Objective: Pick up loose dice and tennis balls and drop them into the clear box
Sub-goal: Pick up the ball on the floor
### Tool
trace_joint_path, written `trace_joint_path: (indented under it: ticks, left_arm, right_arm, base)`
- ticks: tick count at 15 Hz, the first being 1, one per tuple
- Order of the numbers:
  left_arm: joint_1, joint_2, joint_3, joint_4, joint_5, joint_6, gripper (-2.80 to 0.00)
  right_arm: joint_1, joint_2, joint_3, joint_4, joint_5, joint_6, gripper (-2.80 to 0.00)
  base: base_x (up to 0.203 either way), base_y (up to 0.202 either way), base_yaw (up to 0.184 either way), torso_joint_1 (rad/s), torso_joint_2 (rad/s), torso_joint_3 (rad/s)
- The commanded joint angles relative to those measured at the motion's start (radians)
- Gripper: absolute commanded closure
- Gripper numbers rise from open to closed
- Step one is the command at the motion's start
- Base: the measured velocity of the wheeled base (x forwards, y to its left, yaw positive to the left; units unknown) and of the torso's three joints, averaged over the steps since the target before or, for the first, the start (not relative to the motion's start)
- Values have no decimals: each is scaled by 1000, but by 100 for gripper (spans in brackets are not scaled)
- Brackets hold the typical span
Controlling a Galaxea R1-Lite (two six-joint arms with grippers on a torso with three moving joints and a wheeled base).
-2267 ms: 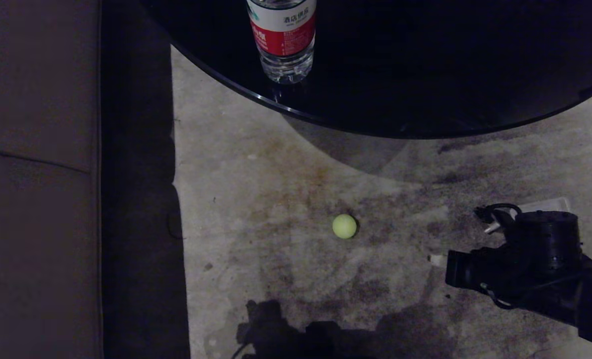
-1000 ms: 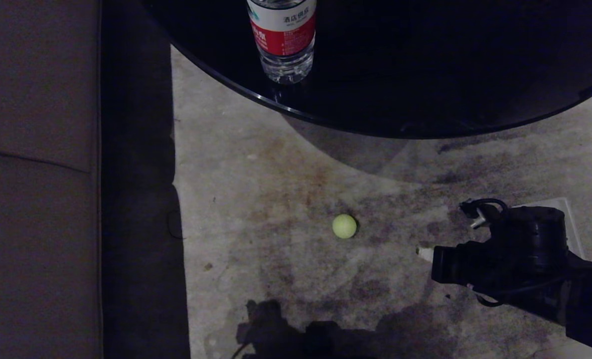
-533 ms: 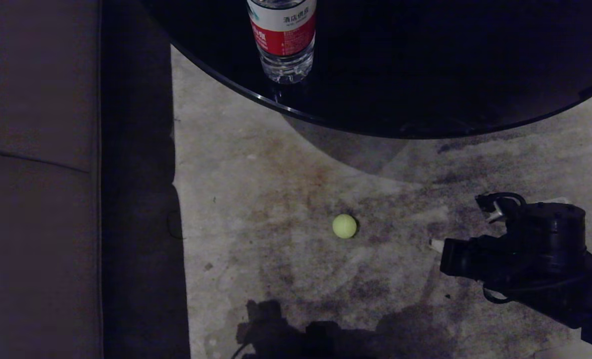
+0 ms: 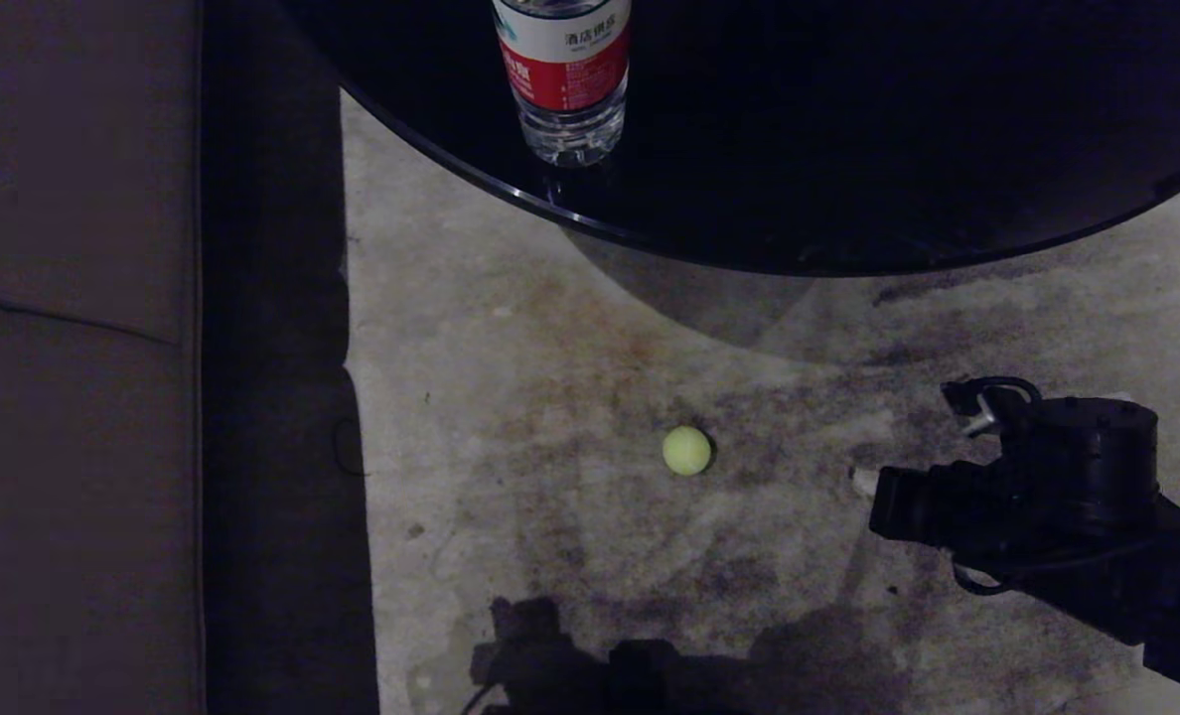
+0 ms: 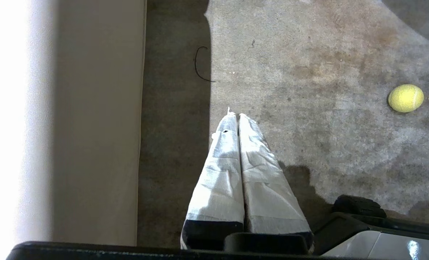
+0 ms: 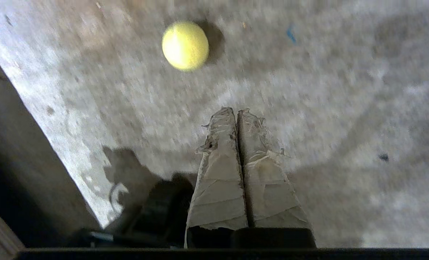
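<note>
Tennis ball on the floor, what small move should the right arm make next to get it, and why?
Probably open the right gripper before closing in. Its fingers are pressed together and empty, pointed roughly toward the tennis ball, which lies loose on the floor, apart from the fingertips. Shut, they could only nudge it away.

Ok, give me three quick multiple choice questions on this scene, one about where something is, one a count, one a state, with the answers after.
1. Where does the water bottle stand?
A. on the black table
B. on the floor
C. on the sofa

2. How many tennis balls lie on the carpet?
A. three
B. one
C. two

3. How are the right gripper fingers?
A. spread around the ball
B. closed on a die
C. shut together, empty

Answers: 1 A, its base rests near the table's rim. 2 B, a single tennis ball shows in all views. 3 C, the taped fingers meet short of the ball, which lies apart on the carpet.
</note>
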Motion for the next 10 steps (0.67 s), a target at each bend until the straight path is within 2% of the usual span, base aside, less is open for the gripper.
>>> trace_joint_path:
  ticks: [1,4,7,10]
  left_arm:
    - [0,1,2,-1,-1,1,0]
    - [0,0,2,-1,-1,1,0]
    - [0,1,2,-1,-1,1,0]
    - [0,1,2,-1,-1,1,0]
  right_arm:
    - [1,61,-16,-53,7,1,0]
    - [12,110,-47,-114,27,-1,0]
    - [18,133,-61,-126,97,0,0]
    - [22,206,-108,-195,103,1,0]
  base:
    - [0,0,0,0,0,0]
    - [0,0,0,0,0,0]
    - [0,0,0,0,0,0]
    - [0,0,0,0,0,0]
